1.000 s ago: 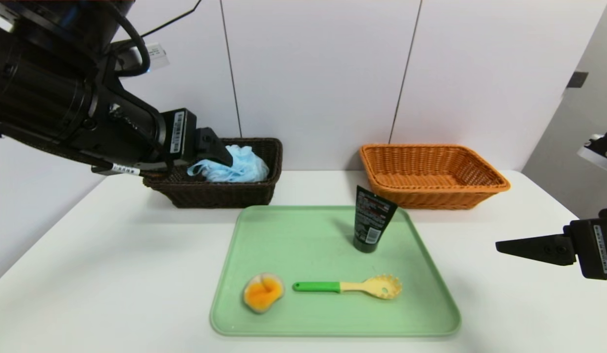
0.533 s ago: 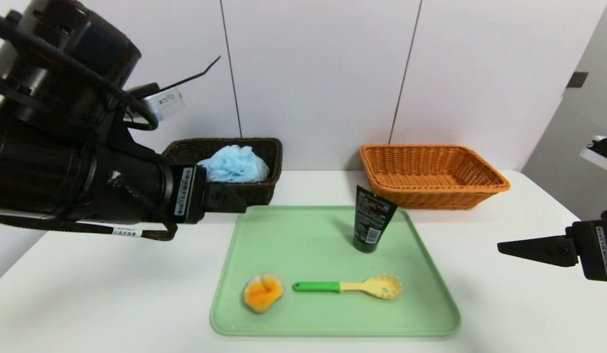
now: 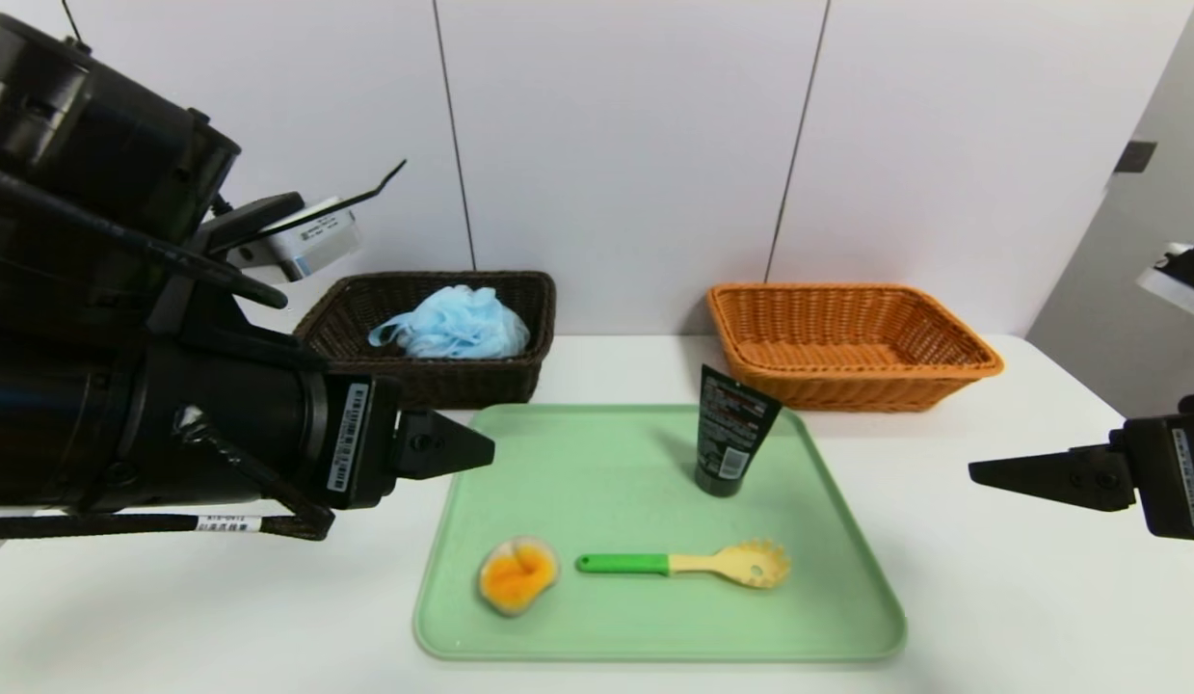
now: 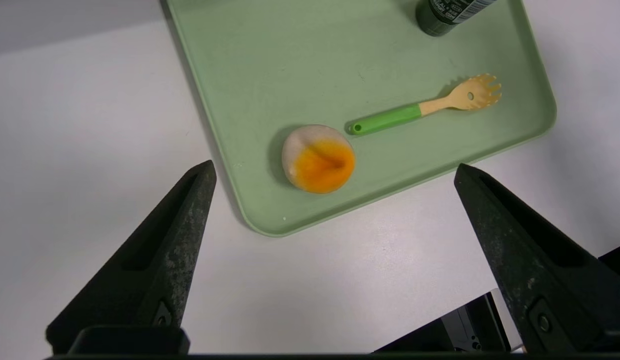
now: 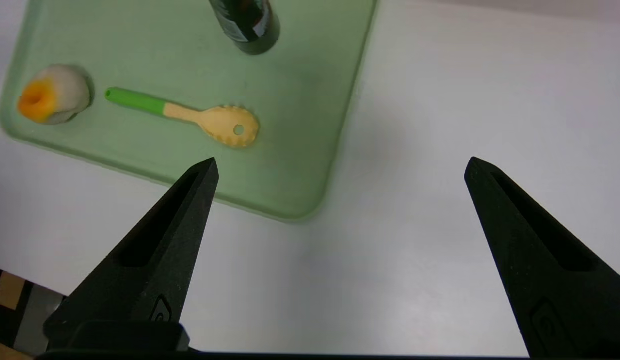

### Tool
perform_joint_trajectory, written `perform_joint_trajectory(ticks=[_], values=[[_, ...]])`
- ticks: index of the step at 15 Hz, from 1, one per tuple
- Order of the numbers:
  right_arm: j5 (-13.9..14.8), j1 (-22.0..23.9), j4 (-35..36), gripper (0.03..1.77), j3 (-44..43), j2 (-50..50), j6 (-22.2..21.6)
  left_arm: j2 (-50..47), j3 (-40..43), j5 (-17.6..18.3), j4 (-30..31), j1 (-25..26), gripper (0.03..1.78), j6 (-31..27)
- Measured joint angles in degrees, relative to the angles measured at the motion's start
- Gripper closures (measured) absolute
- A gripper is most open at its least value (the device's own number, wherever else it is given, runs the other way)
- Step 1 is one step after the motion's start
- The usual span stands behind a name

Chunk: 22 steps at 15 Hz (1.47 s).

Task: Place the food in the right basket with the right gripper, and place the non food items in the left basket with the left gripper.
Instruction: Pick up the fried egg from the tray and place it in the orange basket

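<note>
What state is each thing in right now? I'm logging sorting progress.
Left gripper: open, empty, above the tray's near left corner.
Right gripper: open, empty, right of the tray.
Blue bath pouf: in the dark basket.
Orange basket: empty.
Black tube: standing cap-down on the green tray.
Spoon: flat on the tray.
Orange-white food item: on the tray.

On your green tray (image 3: 847,588) you have an orange-centred bun (image 3: 517,575), possibly an egg-yolk pastry, a green-handled pasta spoon (image 3: 688,564) lying flat, and an upright black tube (image 3: 731,434). A blue bath pouf (image 3: 457,326) lies inside the dark left basket (image 3: 442,381); the orange right basket (image 3: 852,342) holds nothing.
</note>
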<state>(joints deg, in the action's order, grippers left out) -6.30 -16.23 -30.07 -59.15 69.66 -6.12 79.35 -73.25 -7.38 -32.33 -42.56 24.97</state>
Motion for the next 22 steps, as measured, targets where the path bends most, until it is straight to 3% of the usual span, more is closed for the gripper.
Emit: perform_joint_trajectory(ticks=[8,13,17,22], values=[[0.3,-17.6,0.1,0.1,-7.4,6.7,-0.2,-4.1,3.5,-0.9,-0.6,4.8,0.12,0.1],[1.4,-26.2,0.3,0.1,-14.0,14.2,0.1,-5.7,3.7,-0.9,-2.6,8.4,0.12,0.0],[2.6,-31.3,0.3,0.1,-19.7,21.9,0.3,-6.4,4.2,-2.8,-3.0,10.0,0.12,0.0],[2.3,-34.2,2.1,0.1,-25.2,31.7,0.3,-7.3,4.9,-3.1,-3.1,11.8,0.12,0.0]])
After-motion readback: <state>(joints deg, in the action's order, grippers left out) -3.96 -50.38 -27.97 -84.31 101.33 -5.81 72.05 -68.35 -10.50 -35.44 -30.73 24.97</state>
